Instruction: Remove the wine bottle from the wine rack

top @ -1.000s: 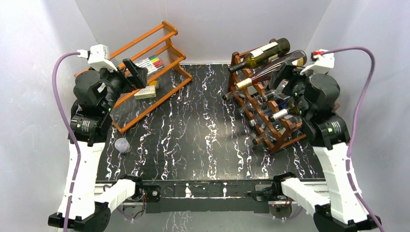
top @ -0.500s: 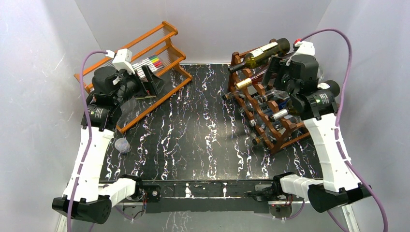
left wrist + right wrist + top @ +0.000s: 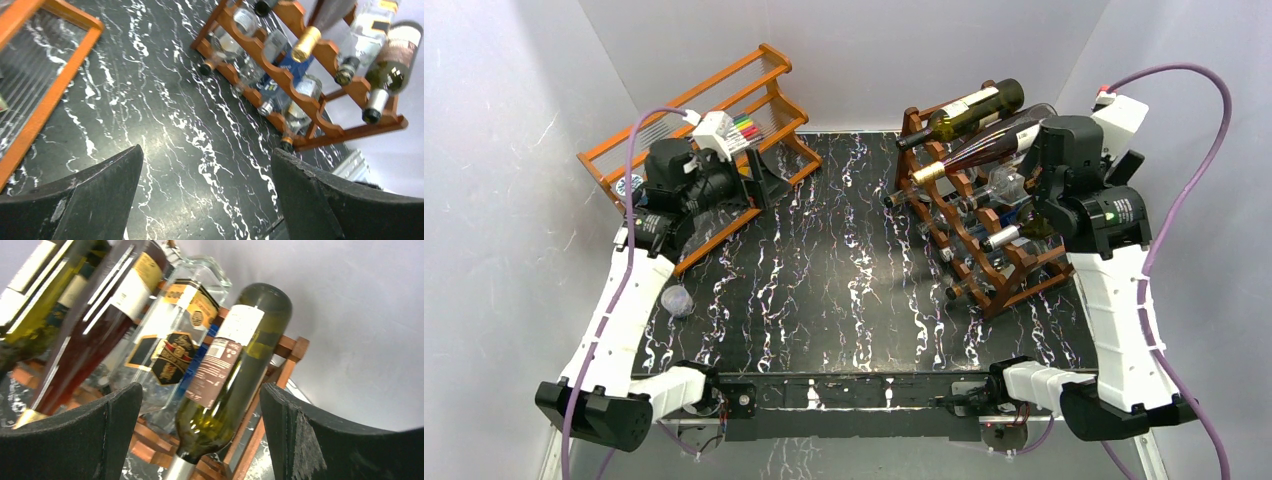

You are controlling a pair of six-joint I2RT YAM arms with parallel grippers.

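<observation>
The dark reddish-brown wine rack (image 3: 1007, 292) stands at the table's right with several bottles lying in its scalloped tiers. In the right wrist view an olive-green wine bottle (image 3: 235, 375) with a brown label and silver neck lies on the rack (image 3: 292, 347), just beyond my open right gripper (image 3: 200, 395); the fingers do not touch it. From above, that gripper (image 3: 1036, 190) hovers over the rack's back right side. My left gripper (image 3: 759, 180) hangs open and empty over the table's left; its view looks across at the rack (image 3: 280, 75) between its fingers (image 3: 206, 152).
A lighter orange rack (image 3: 714, 140) with thin rods holds coloured markers (image 3: 742, 128) at the back left. A small clear lump (image 3: 676, 300) lies on the black marbled tabletop (image 3: 844, 290) near the left arm. White walls close in on three sides.
The left gripper has swung right, away from the orange rack toward the table's middle. The right wrist has shifted to the rack's right side. Both grippers stayed open.
</observation>
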